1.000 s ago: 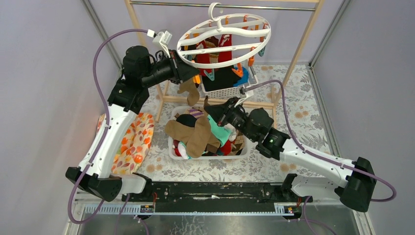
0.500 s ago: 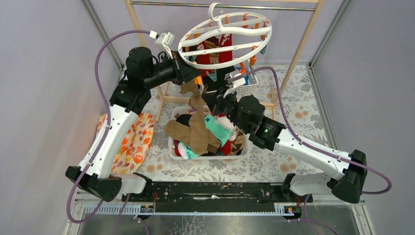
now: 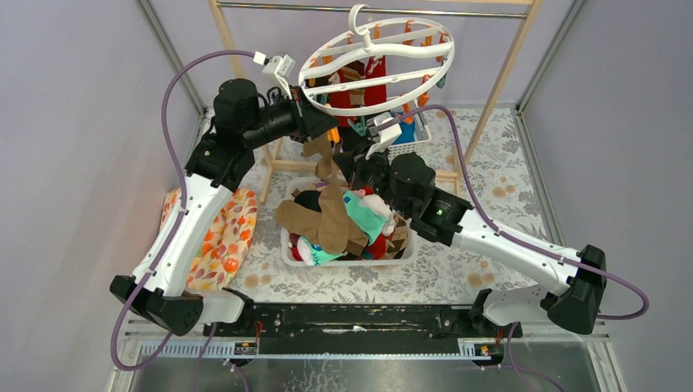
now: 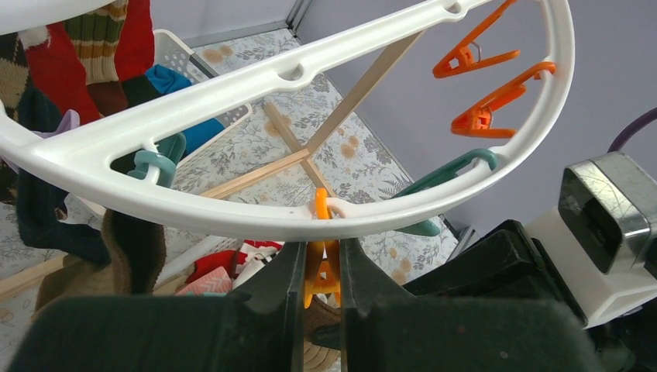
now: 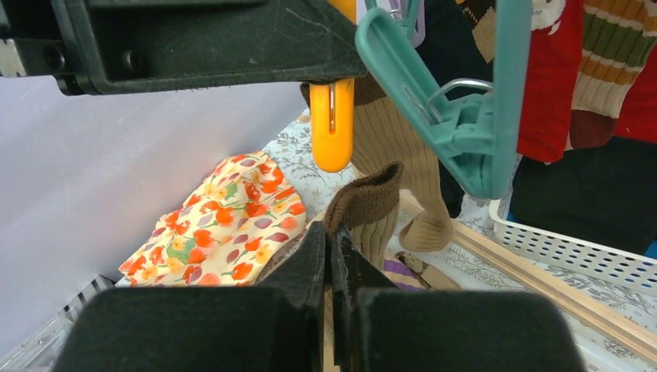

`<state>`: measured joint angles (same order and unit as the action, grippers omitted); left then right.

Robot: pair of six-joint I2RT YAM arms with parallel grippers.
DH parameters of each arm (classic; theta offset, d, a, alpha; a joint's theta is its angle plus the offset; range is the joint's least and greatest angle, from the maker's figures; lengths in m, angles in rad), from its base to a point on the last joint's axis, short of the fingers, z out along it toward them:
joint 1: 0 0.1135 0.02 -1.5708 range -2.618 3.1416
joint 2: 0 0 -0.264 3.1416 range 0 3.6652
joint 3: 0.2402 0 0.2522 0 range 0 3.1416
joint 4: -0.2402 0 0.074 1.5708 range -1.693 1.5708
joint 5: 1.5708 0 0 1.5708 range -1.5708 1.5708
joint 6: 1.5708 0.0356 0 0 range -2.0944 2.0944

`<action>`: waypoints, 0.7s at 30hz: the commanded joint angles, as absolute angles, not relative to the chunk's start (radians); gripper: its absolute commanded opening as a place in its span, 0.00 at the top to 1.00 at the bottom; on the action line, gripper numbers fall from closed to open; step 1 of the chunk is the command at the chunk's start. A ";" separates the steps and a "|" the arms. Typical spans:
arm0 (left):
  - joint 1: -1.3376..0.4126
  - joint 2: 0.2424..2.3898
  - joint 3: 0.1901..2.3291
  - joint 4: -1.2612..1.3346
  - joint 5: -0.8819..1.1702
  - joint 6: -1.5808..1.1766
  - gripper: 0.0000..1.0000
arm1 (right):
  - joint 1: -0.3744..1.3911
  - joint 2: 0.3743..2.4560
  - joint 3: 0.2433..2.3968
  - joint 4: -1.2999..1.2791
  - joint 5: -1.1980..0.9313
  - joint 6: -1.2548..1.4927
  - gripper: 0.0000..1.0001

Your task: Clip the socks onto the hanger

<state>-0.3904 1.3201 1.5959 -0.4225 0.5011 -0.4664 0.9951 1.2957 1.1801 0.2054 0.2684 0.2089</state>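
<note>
Right wrist: brown sock [image 5: 370, 203] pinched between fingers [image 5: 308, 260].

A robotics lab cell staged as a laundry corner: plain lilac wall panels [image 3: 73, 122] in metal framing box in a desk [image 3: 507, 196] under a floral cloth. Two arms [image 3: 184, 220] are bolted to a black rail [image 3: 359, 318] along the bottom edge. A wooden drying frame [image 3: 506, 69] at top centre holds a clip hanger [image 3: 377, 55] above a basket [image 3: 286, 243] of socks [image 3: 331, 224].
</note>
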 commanded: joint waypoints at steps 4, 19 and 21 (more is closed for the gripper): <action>-0.403 1.322 1.590 -0.407 0.466 -0.413 1.00 | 1.005 1.285 1.250 0.232 0.241 0.198 1.00; -0.407 1.319 1.591 -0.406 0.458 -0.392 1.00 | 1.005 1.302 1.298 0.216 0.209 0.198 1.00; -0.408 1.318 1.594 -0.406 0.455 -0.388 1.00 | 1.005 1.303 1.306 0.211 0.206 0.199 1.00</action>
